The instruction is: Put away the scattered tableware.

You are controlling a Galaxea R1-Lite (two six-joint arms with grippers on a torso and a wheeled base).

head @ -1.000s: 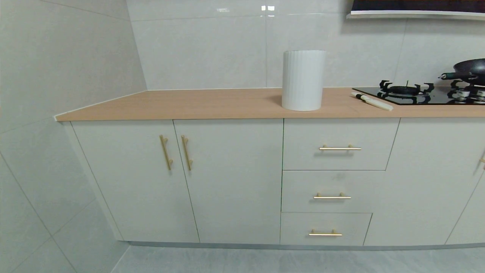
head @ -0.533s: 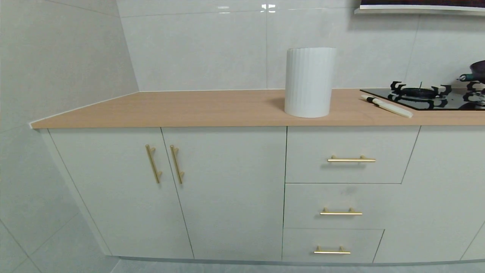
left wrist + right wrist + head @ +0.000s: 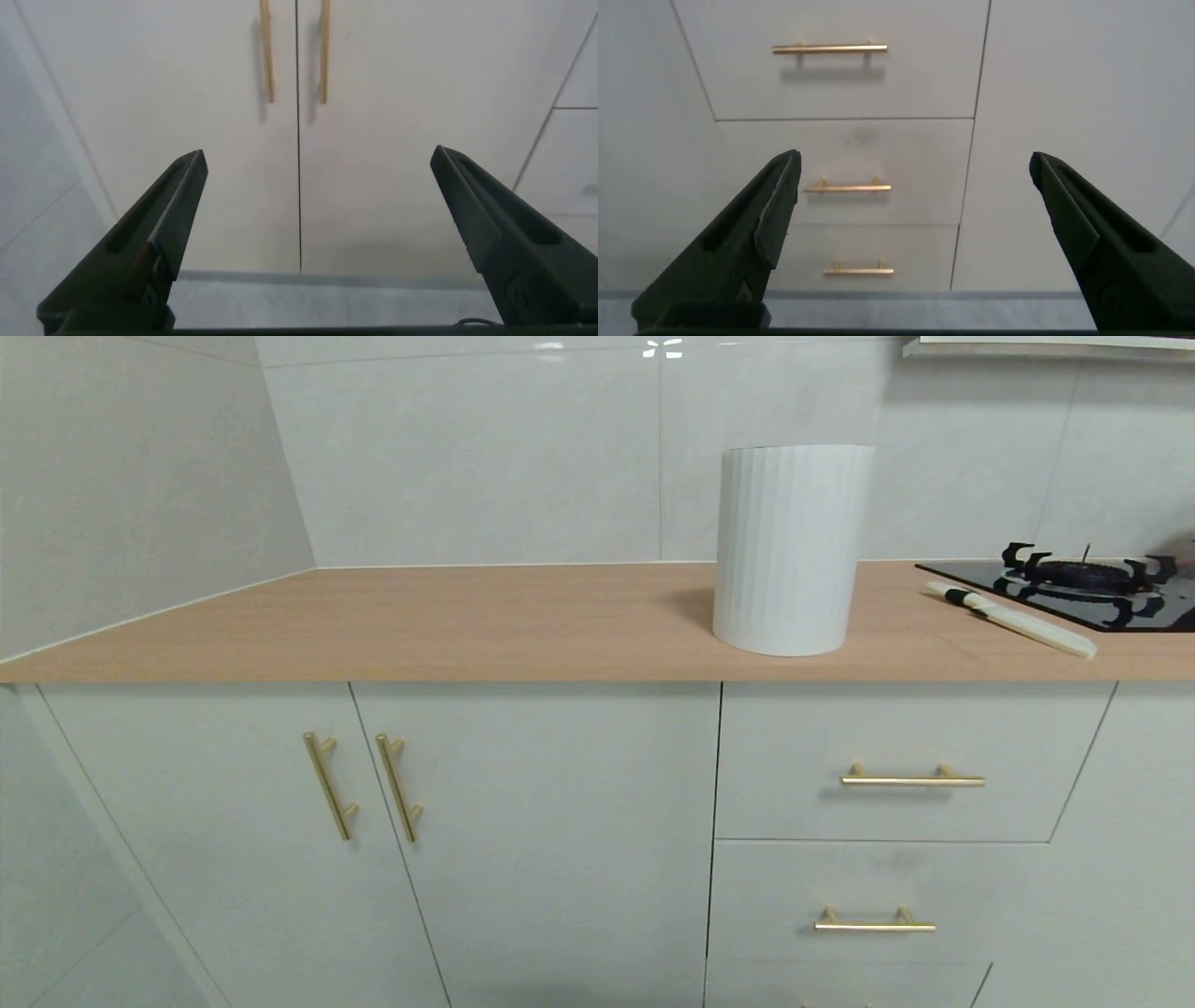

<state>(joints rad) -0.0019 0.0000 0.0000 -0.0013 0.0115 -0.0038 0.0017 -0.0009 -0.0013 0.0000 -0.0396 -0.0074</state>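
A tall white ribbed holder [image 3: 790, 549] stands upright on the wooden countertop [image 3: 467, 625]. To its right a knife [image 3: 1011, 618] with a cream blade and dark handle lies flat at the edge of the black hob [image 3: 1083, 584]. My left gripper [image 3: 318, 163] is open and faces the double cabinet doors with their two gold handles [image 3: 294, 51], well short of them. My right gripper [image 3: 915, 168] is open too, facing the drawer fronts [image 3: 845, 140] below the counter. Nothing is between either pair of fingers.
Tiled walls close the counter at the back and left [image 3: 140, 476]. Three drawers with gold bar handles [image 3: 912, 779] sit under the holder, beside the double doors [image 3: 364, 793]. A gas burner grate [image 3: 1083, 569] is at the far right.
The whole head view has shifted: the counter and cabinets now look larger and lower, so the camera has moved closer. The holder and knife keep their places on the counter.
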